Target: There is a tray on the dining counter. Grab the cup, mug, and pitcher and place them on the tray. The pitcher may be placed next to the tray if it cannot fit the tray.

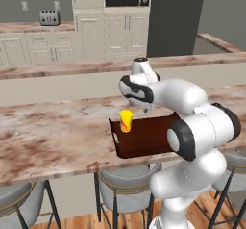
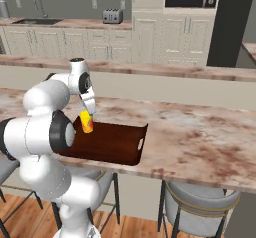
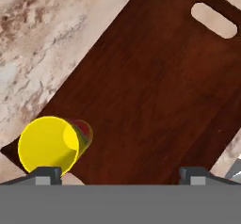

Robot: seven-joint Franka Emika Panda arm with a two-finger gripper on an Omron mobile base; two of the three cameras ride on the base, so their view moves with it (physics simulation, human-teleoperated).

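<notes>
I read the cup [image 3: 48, 145] as delivered, standing at the tray's [image 3: 155, 96] seven-o'clock corner in the hand view on the dining bench [image 1: 53, 136], with my hand [image 3: 120, 173] released above it, mug and pitcher left to fetch.

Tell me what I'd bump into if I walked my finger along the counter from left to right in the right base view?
Robot arm → yellow cup → brown tray → bare stone counter.
</notes>
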